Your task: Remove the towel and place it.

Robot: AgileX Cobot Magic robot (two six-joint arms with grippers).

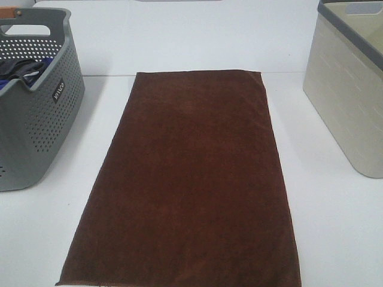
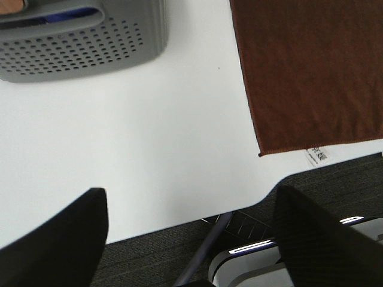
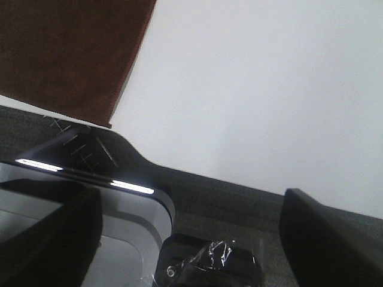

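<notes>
Towel [image 1: 185,179]: brown, flat on white table [image 1: 335,239] between grey basket [image 1: 36,119] and beige bin [image 1: 350,89]. Soft, light, limp; pinch near corners. Left gripper [image 2: 191,239], right gripper [image 3: 191,239]: jaws apart, holding nothing.

Large dark brown rectangular soft cloth towel [image 1: 188,179], spread flat and smooth across the centre of the exterior high frame. Long axis running from the upper middle down to the bottom edge, widening toward the lower frame. Far short edge straight, with a faint crease near the upper right corner. In the left wrist view, filling the upper right [image 2: 311,72], small white care tag [image 2: 316,155] poking from one corner.
</notes>
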